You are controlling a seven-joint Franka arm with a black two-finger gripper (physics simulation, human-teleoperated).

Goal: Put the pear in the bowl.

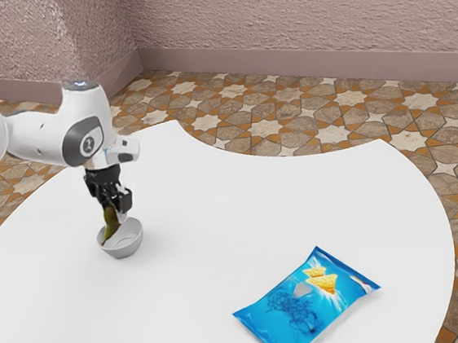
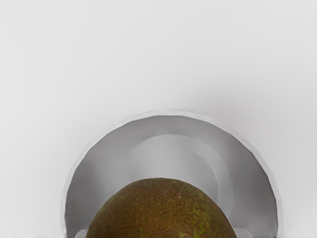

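Clock read on the exterior view, bowl at centre, 12 up. Table (image 1: 217, 214) edge: nearest around 10 to 11, beyond the bowl; curved notch toward 2. Broad stretch of white top runs out at 3, rounded edge well off. Tiled floor (image 1: 330, 120) past it. Gripper (image 1: 113, 206) above bowl (image 1: 124, 250), fingers partly spread, closed on the pear (image 1: 110, 225) from two sides. Pear tilted, lower end inside the rim. Wrist view: a band of bowl interior between pear and rim. Blue chip bag (image 1: 289, 317) lies flat at 4, well apart from the bowl.
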